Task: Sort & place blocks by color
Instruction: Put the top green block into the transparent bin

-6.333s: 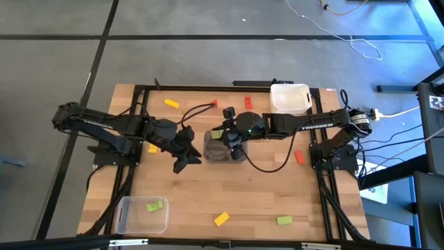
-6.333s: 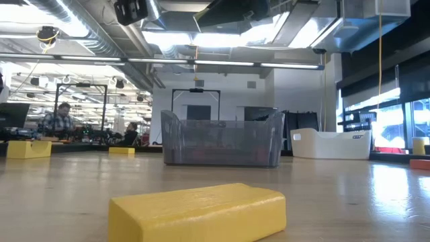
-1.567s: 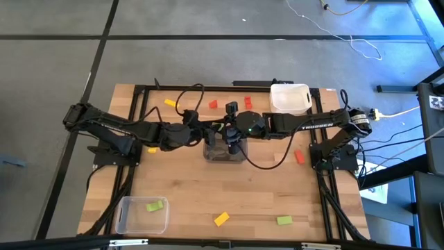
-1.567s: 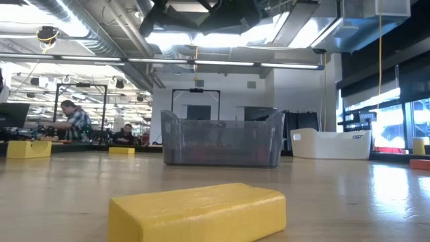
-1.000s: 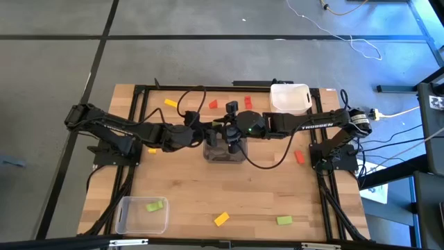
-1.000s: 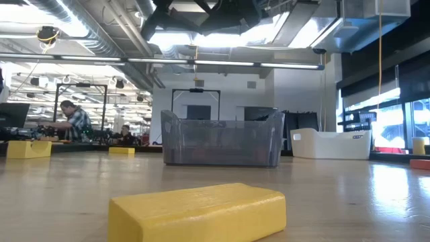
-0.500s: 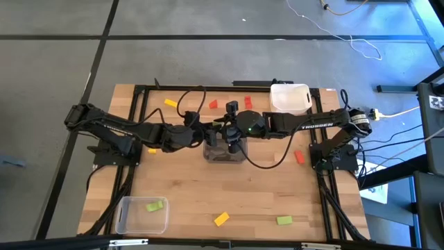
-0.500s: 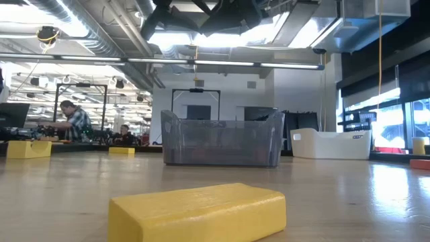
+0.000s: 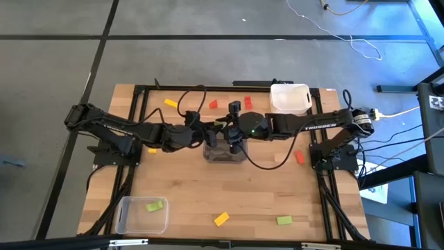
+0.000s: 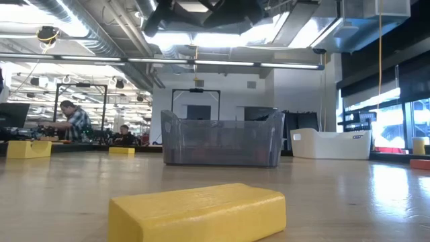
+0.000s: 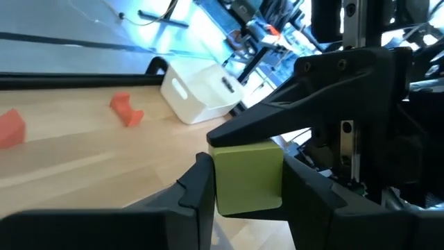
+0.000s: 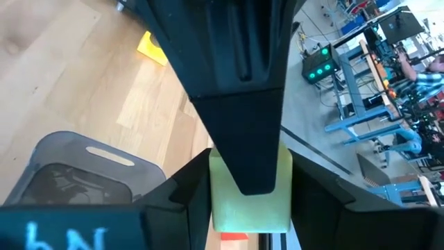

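Both grippers meet above the grey bin (image 9: 223,154) at the table's middle. A light green block (image 11: 246,177) is between my left gripper's (image 11: 248,205) fingers. It shows again in the right wrist view as the green block (image 12: 250,201) between my right gripper's (image 12: 250,215) fingers. In the high view, my left gripper (image 9: 207,132) reaches in from the left and my right gripper (image 9: 233,137) from the right. Other blocks lie flat on the table: yellow (image 9: 171,103), red (image 9: 213,105), green (image 9: 284,220). My left gripper pinches the green block between its two fingers, by two opposite side faces (image 11: 222,180). The block is lifted clear, above the grey bin. My right gripper is letting go of the same block. One left finger (image 12: 239,125) lies across the block's front and hides its middle.
White bin (image 9: 290,98) at the far right. Clear bin (image 9: 142,214) at the near left holds a green block (image 9: 155,205). Loose blocks: yellow (image 9: 221,219), (image 9: 151,148), red (image 9: 248,102), (image 9: 299,156). A yellow block (image 10: 198,212) lies close before the low camera.
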Robot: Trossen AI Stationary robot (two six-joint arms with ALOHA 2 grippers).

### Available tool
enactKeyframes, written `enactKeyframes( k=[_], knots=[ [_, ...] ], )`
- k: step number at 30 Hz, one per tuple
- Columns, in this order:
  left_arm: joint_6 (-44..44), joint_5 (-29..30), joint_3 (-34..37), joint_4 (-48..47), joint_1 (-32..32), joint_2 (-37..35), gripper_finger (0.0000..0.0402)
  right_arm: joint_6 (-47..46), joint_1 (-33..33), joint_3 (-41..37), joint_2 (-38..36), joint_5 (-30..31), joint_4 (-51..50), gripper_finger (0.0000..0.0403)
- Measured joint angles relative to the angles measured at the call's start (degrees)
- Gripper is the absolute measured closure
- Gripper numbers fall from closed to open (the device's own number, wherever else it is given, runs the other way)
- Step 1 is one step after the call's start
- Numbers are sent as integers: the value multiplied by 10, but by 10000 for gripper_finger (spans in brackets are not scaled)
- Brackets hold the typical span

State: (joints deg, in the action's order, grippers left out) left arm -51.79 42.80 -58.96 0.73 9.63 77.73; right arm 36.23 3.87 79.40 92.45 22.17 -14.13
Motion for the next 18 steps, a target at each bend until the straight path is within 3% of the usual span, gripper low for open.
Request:
enactKeyframes(
  k=[18],
  knots=[
    [-7,-11,0,13,6,-1,280,-35,5,0,-8,11,-14,247]
  ],
)
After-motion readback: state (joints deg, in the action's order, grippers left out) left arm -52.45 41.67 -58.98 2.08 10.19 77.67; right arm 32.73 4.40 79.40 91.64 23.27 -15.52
